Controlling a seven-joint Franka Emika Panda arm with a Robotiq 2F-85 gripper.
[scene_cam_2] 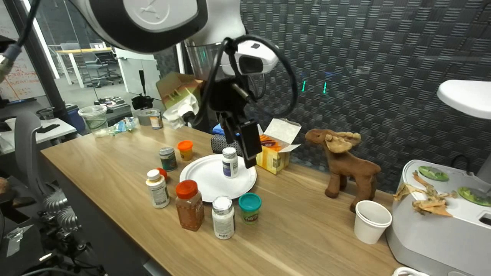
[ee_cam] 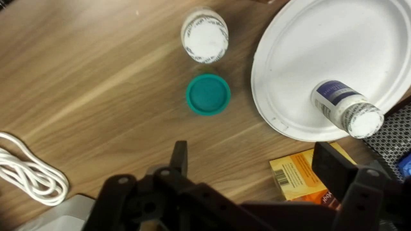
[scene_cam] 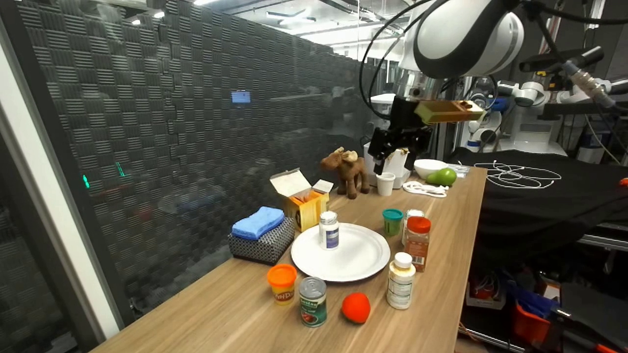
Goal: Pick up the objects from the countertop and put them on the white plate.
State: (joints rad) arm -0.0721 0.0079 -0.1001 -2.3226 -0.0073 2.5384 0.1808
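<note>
My claw is released — jaws spread wide, nothing btwn them; I read that width as prep to straddle the next item. It hangs high over the countertop, prob. so it clears the bottle tops; the white plate lies below and out ahead of it, w/ a purple-labelled bottle standing upright toward one edge (leaves room for the rest, I'd guess); nearest loose item ahead of the jaws is the teal-lidded tub, w/ a white-capped bottle just past it; farther from the claw, in both exterior views, come the red-lidded jar, a cream-toned bottle, the orange ball, the can and the orange-lidded tub — arced around the plate, presumably so each carry's short; upright ones should suit a grip from above.
</note>
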